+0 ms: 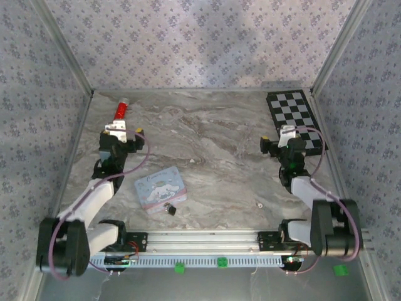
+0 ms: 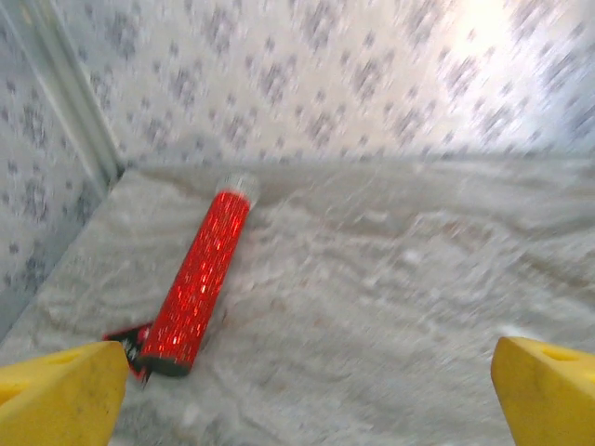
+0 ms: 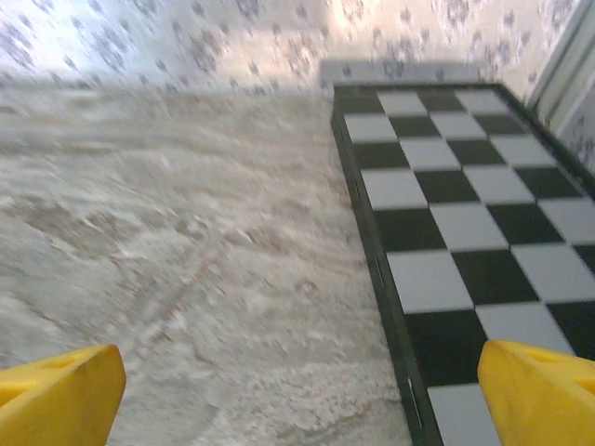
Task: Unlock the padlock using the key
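Nearest the arm bases, the padlock (image 1: 169, 209) lies on the marble table (image 1: 219, 150), a small dark block at the near corner of the pastel tin (image 1: 160, 190). Whether the two touch cannot be told. Well to the right, at about the same depth, the key (image 1: 257, 204) is a pale speck alone on the bare surface, far from both grippers.

The tin is the only container. It lies flat with its printed lid shut, so its contents cannot be seen.

By count there are one padlock, one key, one tin, one red tube (image 1: 120, 111), one checkerboard (image 1: 296, 119) and two grippers.

Farther back, the left gripper (image 1: 122, 130) hangs above the table on the left. In its wrist view the yellow fingertips (image 2: 60, 395) stand wide apart at the frame's lower corners, with nothing between them. The glittery tube (image 2: 195, 288) lies on the table just ahead, untouched.

The right gripper (image 1: 286, 135) hovers over the near left edge of the checkerboard (image 3: 446, 214). Its jaws are spread equally wide, its fingertips (image 3: 544, 395) are clear of the board, and it holds nothing.
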Controlling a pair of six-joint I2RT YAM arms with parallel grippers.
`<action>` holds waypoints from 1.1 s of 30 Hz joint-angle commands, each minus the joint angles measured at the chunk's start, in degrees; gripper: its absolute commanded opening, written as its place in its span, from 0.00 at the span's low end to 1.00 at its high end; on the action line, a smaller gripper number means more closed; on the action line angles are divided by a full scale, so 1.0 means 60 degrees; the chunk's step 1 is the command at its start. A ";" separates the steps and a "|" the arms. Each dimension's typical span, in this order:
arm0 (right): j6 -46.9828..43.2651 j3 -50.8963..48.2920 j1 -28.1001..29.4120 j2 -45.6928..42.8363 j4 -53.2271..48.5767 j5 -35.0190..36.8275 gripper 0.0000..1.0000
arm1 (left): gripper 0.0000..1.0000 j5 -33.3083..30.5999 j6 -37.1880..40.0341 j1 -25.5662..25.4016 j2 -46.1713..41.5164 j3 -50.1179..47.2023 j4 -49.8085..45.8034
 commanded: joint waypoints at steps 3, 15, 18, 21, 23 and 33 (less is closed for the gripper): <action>0.1111 0.1051 0.0209 -0.1886 -0.3031 -0.0332 0.99 | 1.00 0.0535 -0.2108 -0.0160 -0.1926 0.0593 -0.2868; 0.6569 0.4556 -0.1733 -0.2772 -1.0683 -0.1335 0.99 | 1.00 -0.0089 -0.5289 0.0058 -0.4853 0.2685 -0.9068; 0.6766 0.4682 -0.2376 -0.2572 -1.1386 -0.2505 0.99 | 1.00 0.2042 -0.4707 0.0081 -0.5082 0.2360 -0.8532; 0.6391 0.5066 -0.2194 -0.2212 -1.2223 -0.2541 0.99 | 1.00 0.3235 -0.4610 0.0083 -0.4443 0.2605 -0.8994; 0.6027 0.5222 -0.1700 -0.2150 -1.2821 -0.2137 0.99 | 1.00 0.3591 -0.4438 0.0081 -0.3803 0.2930 -0.9477; 0.7006 0.5463 0.1895 -0.1705 -1.5207 0.0524 0.99 | 1.00 0.3973 -0.3165 -0.0750 -0.1076 0.4442 -1.0810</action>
